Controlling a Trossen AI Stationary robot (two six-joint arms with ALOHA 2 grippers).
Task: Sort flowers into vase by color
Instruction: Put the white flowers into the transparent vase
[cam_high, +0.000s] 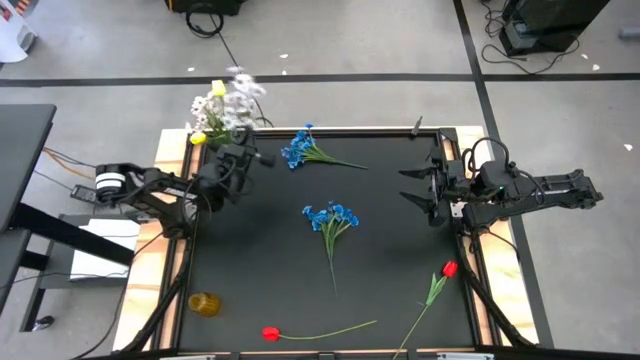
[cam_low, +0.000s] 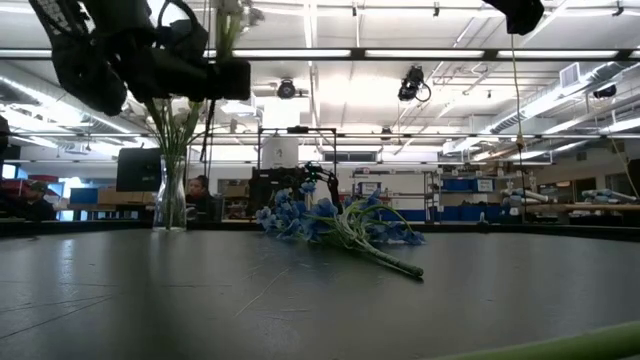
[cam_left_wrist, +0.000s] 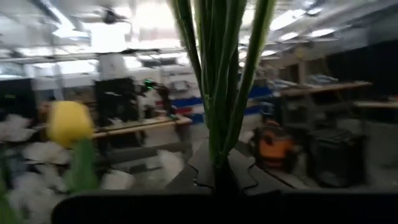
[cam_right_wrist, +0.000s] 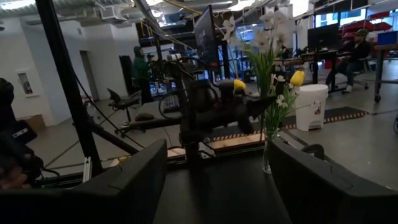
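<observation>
A clear glass vase (cam_low: 170, 205) stands at the mat's far left corner, holding white blossoms (cam_high: 236, 102) and yellow tulips (cam_high: 218, 88). My left gripper (cam_high: 235, 148) hovers above and beside the vase, shut on green stalks (cam_left_wrist: 219, 93). A yellow tulip (cam_left_wrist: 69, 122) shows beside them. Two blue clusters (cam_high: 300, 148) (cam_high: 330, 215) lie flat on the mat, and so do two red tulips (cam_high: 270, 333) (cam_high: 449, 268). My right gripper (cam_high: 412, 187) waits open at the mat's right edge. My left gripper pinches a bunch of thin green stalks (cam_left_wrist: 217, 163) between its two fingers (cam_left_wrist: 245, 177), coming at them roughly level and lying across them. The stalks stand upright above the fingers. Their blossoms lie beyond the wrist view, and the gripper hides their lower ends.
A small amber glass (cam_high: 204, 304) stands near the mat's near left corner. The black mat (cam_high: 400, 230) has a wooden border (cam_high: 165, 260). People and workbenches show in the room beyond the table's far edge.
</observation>
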